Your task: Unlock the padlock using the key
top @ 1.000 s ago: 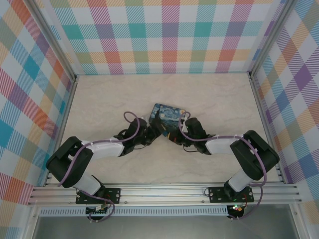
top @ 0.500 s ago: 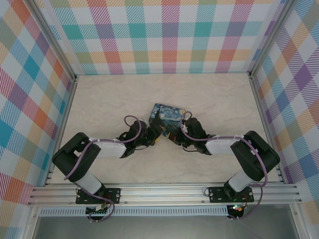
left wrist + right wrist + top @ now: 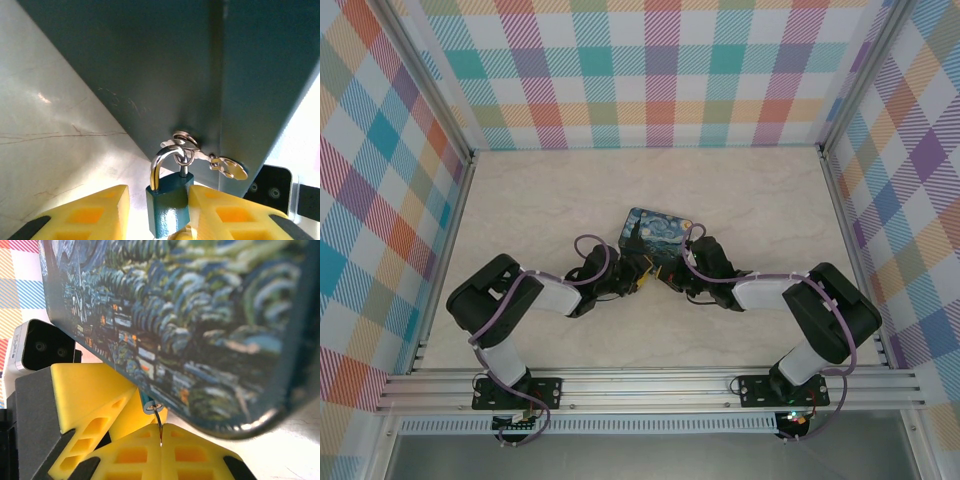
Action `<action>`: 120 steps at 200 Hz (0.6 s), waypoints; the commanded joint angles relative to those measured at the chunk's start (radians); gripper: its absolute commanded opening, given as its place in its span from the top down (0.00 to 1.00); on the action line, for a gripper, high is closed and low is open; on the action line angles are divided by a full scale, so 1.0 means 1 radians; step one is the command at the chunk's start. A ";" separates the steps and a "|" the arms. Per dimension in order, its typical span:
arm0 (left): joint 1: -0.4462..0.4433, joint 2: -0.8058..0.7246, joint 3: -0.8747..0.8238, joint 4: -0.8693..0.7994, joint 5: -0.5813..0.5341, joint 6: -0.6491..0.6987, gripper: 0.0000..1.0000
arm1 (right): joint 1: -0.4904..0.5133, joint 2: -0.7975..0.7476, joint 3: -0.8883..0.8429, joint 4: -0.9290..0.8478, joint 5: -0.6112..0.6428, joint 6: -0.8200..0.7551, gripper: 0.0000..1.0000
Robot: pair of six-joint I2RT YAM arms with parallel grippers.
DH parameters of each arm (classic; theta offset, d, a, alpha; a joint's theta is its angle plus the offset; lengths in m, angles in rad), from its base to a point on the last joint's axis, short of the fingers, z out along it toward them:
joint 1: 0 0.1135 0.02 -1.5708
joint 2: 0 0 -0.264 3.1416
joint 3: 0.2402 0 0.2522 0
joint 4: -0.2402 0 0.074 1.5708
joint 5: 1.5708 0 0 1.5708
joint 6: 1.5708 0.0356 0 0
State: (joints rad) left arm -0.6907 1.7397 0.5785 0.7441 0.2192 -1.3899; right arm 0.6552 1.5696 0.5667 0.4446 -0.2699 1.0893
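The left tool (image 3: 158, 190), jaws narrowly parted, straddles the upright padlock (image 3: 169, 202); the right tool (image 3: 161, 434) pinches the key (image 3: 158, 419) just beneath, seemingly aimed up at it.

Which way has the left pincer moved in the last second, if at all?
Yes. In the top view the left pincer has shifted right, from beside the left corner of the painted box to a spot along its near edge.

You'll find nothing readable here: the padlock (image 3: 168, 210) body and the painted box (image 3: 655, 232) carry no legible words, numbers or brand marks.
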 commanded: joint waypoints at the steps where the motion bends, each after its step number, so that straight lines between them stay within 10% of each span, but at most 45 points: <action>1: 0.000 0.016 0.015 0.054 0.009 -0.026 0.65 | 0.007 -0.010 0.016 -0.005 -0.003 0.013 0.99; 120: -0.002 0.043 0.017 0.088 0.012 -0.043 0.86 | 0.007 -0.027 0.009 0.005 0.010 0.018 0.94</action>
State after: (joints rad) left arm -0.6914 1.7741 0.5861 0.8120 0.2249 -1.4239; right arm 0.6548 1.5692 0.5667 0.4431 -0.2592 1.1084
